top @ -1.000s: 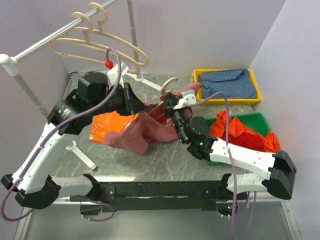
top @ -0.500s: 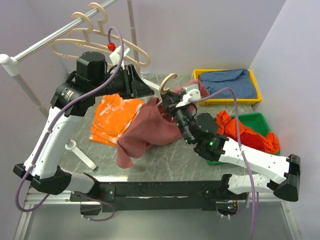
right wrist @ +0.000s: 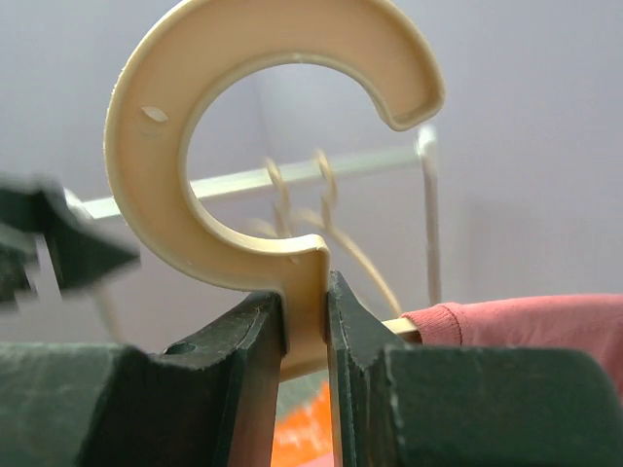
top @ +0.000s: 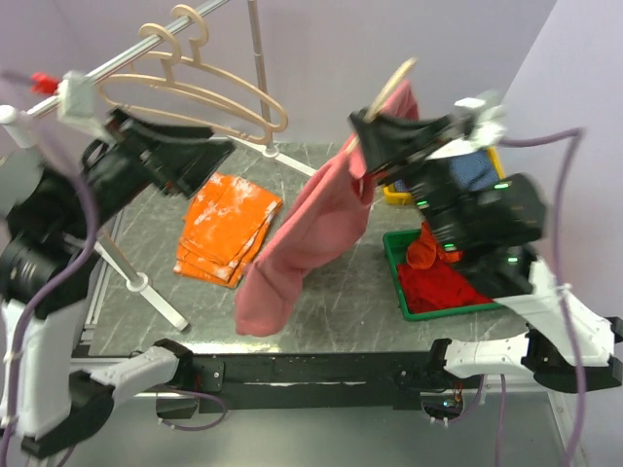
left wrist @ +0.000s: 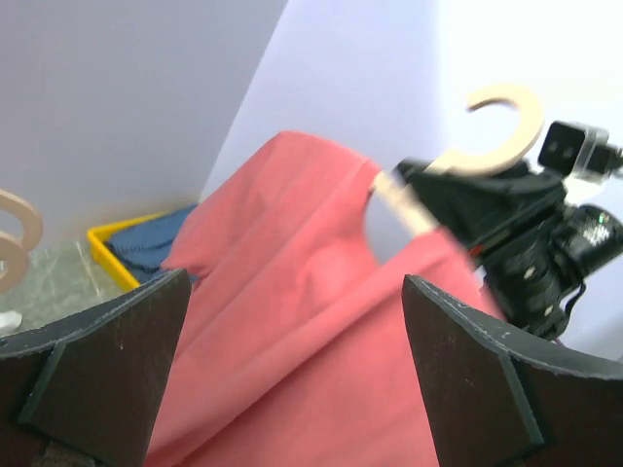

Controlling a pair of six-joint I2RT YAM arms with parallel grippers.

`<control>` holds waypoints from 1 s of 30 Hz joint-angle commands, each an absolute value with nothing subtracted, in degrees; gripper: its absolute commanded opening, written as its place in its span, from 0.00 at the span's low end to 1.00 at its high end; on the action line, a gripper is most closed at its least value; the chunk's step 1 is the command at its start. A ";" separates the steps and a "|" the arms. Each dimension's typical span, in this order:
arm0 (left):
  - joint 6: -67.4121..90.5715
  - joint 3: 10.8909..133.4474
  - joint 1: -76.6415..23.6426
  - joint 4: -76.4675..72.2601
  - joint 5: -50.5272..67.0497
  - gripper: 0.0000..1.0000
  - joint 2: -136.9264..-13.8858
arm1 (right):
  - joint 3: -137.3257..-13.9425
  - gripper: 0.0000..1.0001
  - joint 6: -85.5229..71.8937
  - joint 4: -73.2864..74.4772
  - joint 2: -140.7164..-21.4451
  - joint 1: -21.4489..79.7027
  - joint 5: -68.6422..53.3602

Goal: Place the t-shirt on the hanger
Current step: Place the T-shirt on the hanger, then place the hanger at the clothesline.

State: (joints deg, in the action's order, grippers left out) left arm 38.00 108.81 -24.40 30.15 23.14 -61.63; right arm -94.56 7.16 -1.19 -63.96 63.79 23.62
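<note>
The dusty-rose t-shirt [top: 310,226] hangs in a long drape off the pale beige hanger [top: 393,80], lifted well above the table. My right gripper [top: 376,134] is shut on the hanger's neck just under the hook [right wrist: 200,117], jaws pressed on both sides [right wrist: 307,292]. A shirt edge [right wrist: 531,326] shows on the hanger's shoulder. My left gripper [top: 206,156] stands wide open, up and to the left, apart from the cloth. In its wrist view the shirt [left wrist: 302,331] fills the space beyond its gripper [left wrist: 295,282]; the hook [left wrist: 508,115] shows at upper right.
Two more beige hangers [top: 195,92] hang on the rail [top: 117,60] at back left. A folded orange cloth [top: 226,227] lies on the table. A green bin [top: 393,263] at right holds a red-orange garment [top: 433,282]. A yellow bin [top: 394,193] is mostly hidden behind my right arm.
The right arm has raised the hanger, and the t-shirt now hangs from it. The left gripper has opened, let go of the shirt and drawn back up to the left.
</note>
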 commanded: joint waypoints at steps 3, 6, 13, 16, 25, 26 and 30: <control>38.76 106.08 -24.08 27.15 19.07 0.96 -59.23 | -101.45 0.00 4.40 -0.35 -62.14 64.16 19.25; 36.74 106.26 -24.08 31.97 22.22 0.97 -60.12 | -91.81 0.00 3.08 -1.75 -61.27 64.07 19.86; 33.49 88.09 -24.08 39.09 28.19 0.62 -53.53 | -66.73 0.00 -7.73 -12.73 -58.62 58.45 12.22; 34.71 77.81 -24.08 38.33 34.77 0.49 -50.72 | -61.80 0.00 -7.21 -16.59 -57.48 57.92 12.74; 33.76 63.82 -24.08 39.29 43.50 0.58 -45.53 | -55.37 0.00 -6.07 -22.14 -59.94 57.83 12.13; 34.01 61.89 -24.08 38.68 46.29 0.58 -45.01 | -55.28 0.00 -5.72 -22.41 -60.03 57.92 12.13; 36.64 58.63 -24.08 33.06 53.42 0.61 -43.77 | -56.25 0.00 -4.75 -22.50 -61.87 58.01 12.39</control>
State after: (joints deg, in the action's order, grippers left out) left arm 35.66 61.01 -24.18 38.44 44.40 -44.99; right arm -55.05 -5.08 -15.42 -61.71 58.17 12.40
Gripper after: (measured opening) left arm 0.583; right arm 0.267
